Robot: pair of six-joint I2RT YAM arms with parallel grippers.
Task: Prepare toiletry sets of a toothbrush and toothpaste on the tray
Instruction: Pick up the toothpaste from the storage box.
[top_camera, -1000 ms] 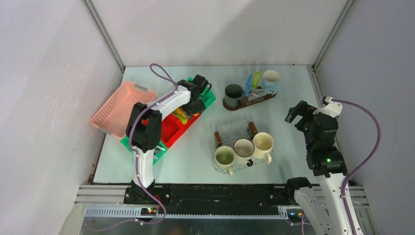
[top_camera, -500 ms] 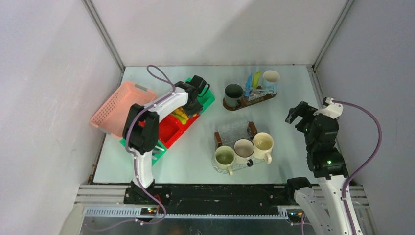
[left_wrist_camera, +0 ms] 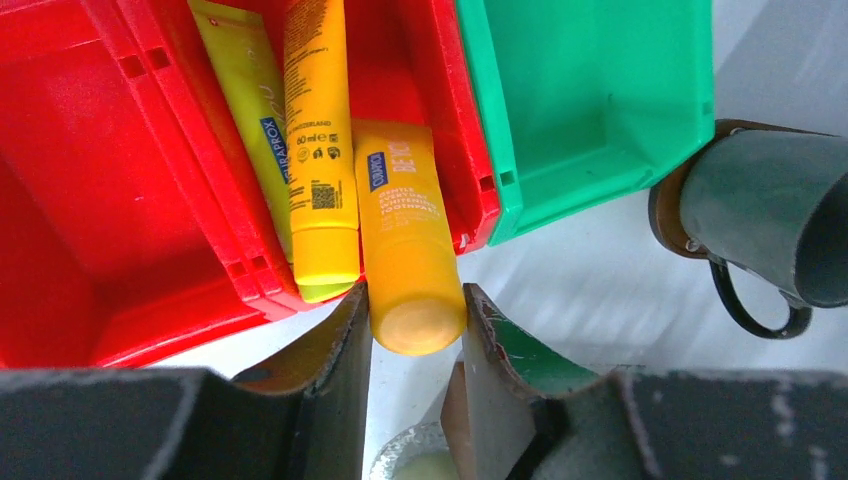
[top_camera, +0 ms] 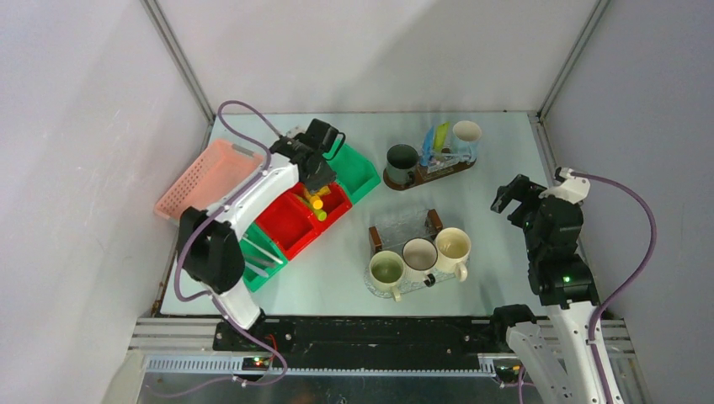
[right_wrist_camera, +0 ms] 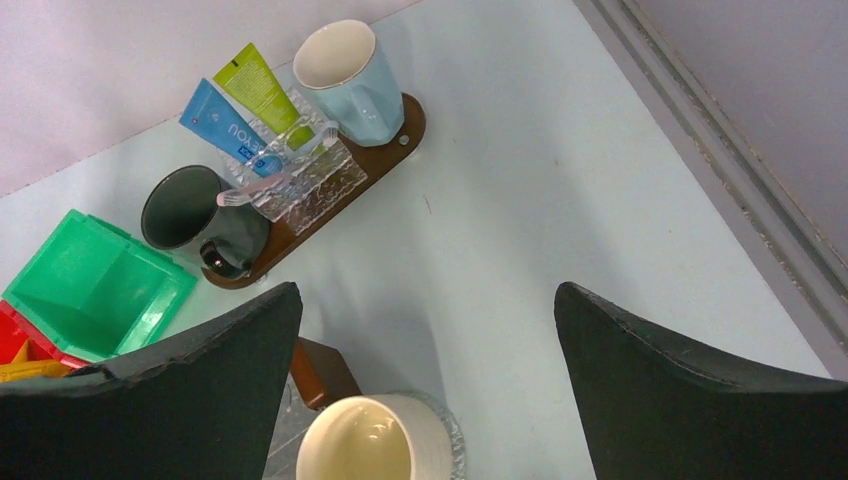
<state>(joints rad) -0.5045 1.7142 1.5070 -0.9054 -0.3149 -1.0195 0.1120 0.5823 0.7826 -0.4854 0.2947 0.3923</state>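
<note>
My left gripper is shut on the cap end of an orange toothpaste tube, over the corner of the red bin. Two yellow tubes lie beside it in that bin. The near glass tray carries three pale mugs. The far brown tray holds a dark mug, a pale blue mug, a blue tube, a green tube and a clear toothbrush. My right gripper hangs open and empty, right of the near tray.
An empty green bin adjoins the red bin. Another green bin with slim pale toothbrushes sits at the near left. A pink basket leans at the far left wall. Enclosure walls ring the table.
My left jaws have closed on the orange tube. The left arm has swung its elbow out to the near left and the gripper has risen. The right arm is unmoved.
</note>
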